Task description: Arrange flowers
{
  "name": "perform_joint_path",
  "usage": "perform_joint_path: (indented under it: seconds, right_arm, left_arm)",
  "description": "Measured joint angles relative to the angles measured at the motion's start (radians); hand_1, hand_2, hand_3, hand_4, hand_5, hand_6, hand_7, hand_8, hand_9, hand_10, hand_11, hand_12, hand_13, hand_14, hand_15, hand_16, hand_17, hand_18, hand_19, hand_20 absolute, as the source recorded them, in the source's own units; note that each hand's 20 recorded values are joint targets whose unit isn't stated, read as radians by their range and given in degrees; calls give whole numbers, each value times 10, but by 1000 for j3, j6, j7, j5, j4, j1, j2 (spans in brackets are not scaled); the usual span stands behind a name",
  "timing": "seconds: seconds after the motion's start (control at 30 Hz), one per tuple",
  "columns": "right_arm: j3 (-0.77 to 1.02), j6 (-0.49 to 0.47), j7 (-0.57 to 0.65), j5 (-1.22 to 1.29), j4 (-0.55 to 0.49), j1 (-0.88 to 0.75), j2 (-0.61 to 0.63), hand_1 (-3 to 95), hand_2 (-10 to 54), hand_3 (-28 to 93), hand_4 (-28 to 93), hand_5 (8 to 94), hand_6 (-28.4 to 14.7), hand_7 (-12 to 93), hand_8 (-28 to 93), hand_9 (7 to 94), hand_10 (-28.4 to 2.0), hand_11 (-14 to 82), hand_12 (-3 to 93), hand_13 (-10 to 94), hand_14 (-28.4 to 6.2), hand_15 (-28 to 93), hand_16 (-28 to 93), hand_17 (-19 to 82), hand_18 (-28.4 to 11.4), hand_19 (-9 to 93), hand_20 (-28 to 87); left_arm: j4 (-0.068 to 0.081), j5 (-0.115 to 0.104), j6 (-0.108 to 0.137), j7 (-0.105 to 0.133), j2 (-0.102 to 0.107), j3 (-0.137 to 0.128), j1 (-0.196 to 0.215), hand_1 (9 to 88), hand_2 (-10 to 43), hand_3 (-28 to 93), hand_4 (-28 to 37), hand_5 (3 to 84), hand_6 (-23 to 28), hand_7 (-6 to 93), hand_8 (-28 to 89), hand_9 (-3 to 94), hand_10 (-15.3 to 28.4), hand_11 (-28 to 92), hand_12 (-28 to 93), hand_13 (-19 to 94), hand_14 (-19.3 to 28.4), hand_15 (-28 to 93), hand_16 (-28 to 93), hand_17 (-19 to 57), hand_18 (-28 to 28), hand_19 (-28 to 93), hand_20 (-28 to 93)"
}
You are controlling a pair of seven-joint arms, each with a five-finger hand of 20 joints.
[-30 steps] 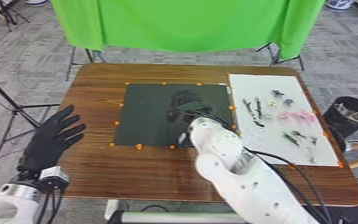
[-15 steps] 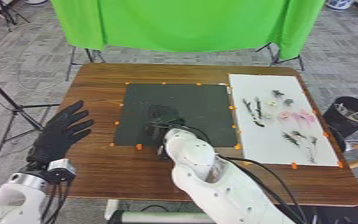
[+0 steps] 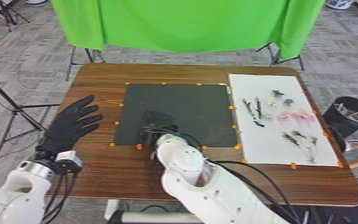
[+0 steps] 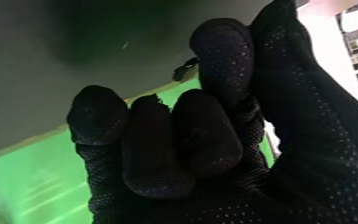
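In the head view, my right hand [image 3: 159,121] is over the left part of the dark mat [image 3: 202,100]. In the right wrist view, its thumb and forefinger pinch a small dark sprig [image 4: 185,69], mostly hidden by the glove; the other fingers of the hand [image 4: 206,135] are curled. My left hand [image 3: 69,124] is open beside the table's left edge, fingers spread. On the white sheet [image 3: 260,145] at the right lie dark twigs [image 3: 258,107], pink flowers [image 3: 302,116], small dark blooms [image 3: 278,93] and leafy stems [image 3: 298,138].
Orange markers line the mat and sheet on the wooden table [image 3: 95,175]. A black bin [image 3: 349,117] stands off the right edge, and a green cloth [image 3: 189,25] hangs beyond the far edge. Cables run along the right arm.
My right hand has moved left across the dark mat and slightly nearer the robot. The left hand has shifted slightly right and away from the robot.
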Motion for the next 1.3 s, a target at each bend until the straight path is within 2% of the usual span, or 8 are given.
perform_joint_path:
  seconds: [0.13,0.23,0.5,0.83,1.13,1.3]
  right_arm:
    - [-3,19,13,11,19,2,-14,347,-95,893,-123,802,10,521,288,839,-85,743,551,766,-109,911,413,463,-234,932,578]
    - [-5,35,14,12,34,5,-22,351,-95,889,-128,801,10,519,285,836,-85,740,551,765,-109,908,414,461,-235,932,577]
    - [-10,48,-15,19,47,7,-23,357,-95,883,-135,797,9,519,281,833,-87,736,551,761,-110,903,417,453,-233,932,568]
    - [-8,46,-45,16,56,7,-28,357,-95,861,-134,791,19,517,256,831,-84,727,549,757,-106,897,414,450,-231,932,556]
    - [-1,32,-14,29,57,8,-35,315,-66,848,-147,796,15,505,224,831,-85,716,555,755,-105,892,412,448,-230,932,551]
    - [2,24,-17,31,56,9,-35,281,-71,840,-171,791,13,495,200,824,-88,711,560,747,-109,890,417,440,-231,932,546]
  left_arm:
    - [17,6,-22,-35,0,20,-41,261,-55,682,-238,266,26,207,-109,240,117,190,162,210,162,297,3,-95,228,429,86]
    - [27,9,-35,-48,0,32,-68,260,-55,684,-238,266,26,207,-108,240,117,190,162,210,161,297,3,-95,228,428,85]
    - [27,11,-38,-50,0,31,-73,260,-55,684,-237,266,26,206,-108,240,118,190,161,210,162,297,4,-95,228,429,85]
    - [30,13,-47,-52,-2,42,-86,260,-54,683,-237,265,26,207,-108,240,118,191,161,209,162,297,4,-95,228,429,85]
    - [32,14,-51,-56,-2,48,-90,260,-54,683,-237,266,26,206,-108,239,117,190,161,210,162,299,4,-95,228,430,85]
    - [32,13,-51,-53,-2,48,-89,260,-54,683,-238,265,26,207,-108,240,117,192,161,209,162,299,3,-95,228,429,85]
